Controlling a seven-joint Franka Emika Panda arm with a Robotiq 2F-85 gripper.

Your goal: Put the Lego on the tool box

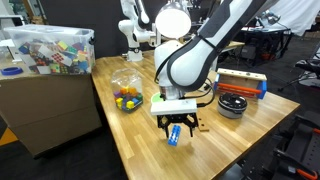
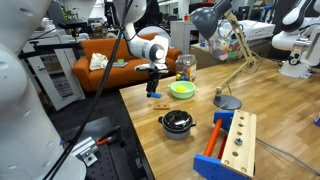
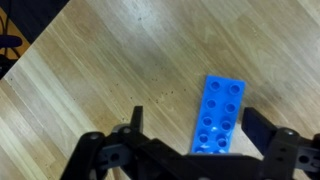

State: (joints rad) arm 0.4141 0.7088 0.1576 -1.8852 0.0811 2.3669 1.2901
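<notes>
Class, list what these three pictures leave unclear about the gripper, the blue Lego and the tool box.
- Grip: in the wrist view the blue studded Lego plate passes behind the black gripper at its lower end; contact is hidden.
- Wooden tool box with blue and orange parts: outside the wrist view's edges.
- Lego's clearance above the wooden table: too small in both exterior views.
- Clear jar, coloured contents: too small, exterior view.

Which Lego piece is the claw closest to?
The lone blue brick, right between the fingers of the gripper. The other pieces are multicoloured and are heaped together in the clear jar, further along the table and away from the gripper.
</notes>
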